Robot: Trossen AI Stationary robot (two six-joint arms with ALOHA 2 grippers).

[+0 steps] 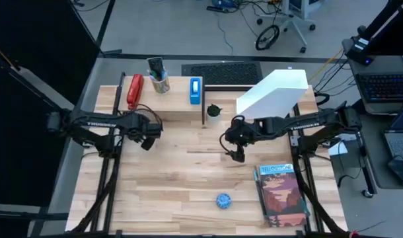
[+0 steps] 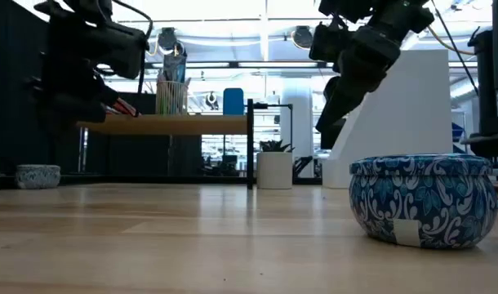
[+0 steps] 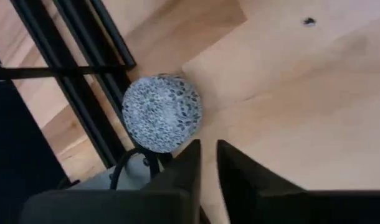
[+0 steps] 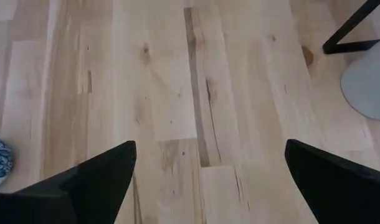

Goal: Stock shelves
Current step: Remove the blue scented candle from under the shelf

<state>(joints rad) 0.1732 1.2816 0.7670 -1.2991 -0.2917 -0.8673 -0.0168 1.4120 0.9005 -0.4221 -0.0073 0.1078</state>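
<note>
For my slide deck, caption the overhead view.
Both dark arms hover over the light-wood table; blue patterned round tin and book wait unshelved.

The middle of the desk (image 1: 182,178) lies bare and wide between the two arms. At the back, the shelf (image 1: 172,106) is crowded with a red stapler (image 1: 134,90), pencil cup (image 1: 160,82) and blue box (image 1: 195,90), with bare plank between them. A small plant pot (image 1: 215,111) stands just beside the shelf's end, hemmed in by the white holder (image 1: 273,92). The front right is blocked by a book (image 1: 281,194) and a blue tin (image 1: 222,200). A speckled bowl (image 3: 162,112) sits under the left claw (image 1: 146,142). The right claw (image 1: 238,156), fingers wide apart, hangs over bare wood.
</note>
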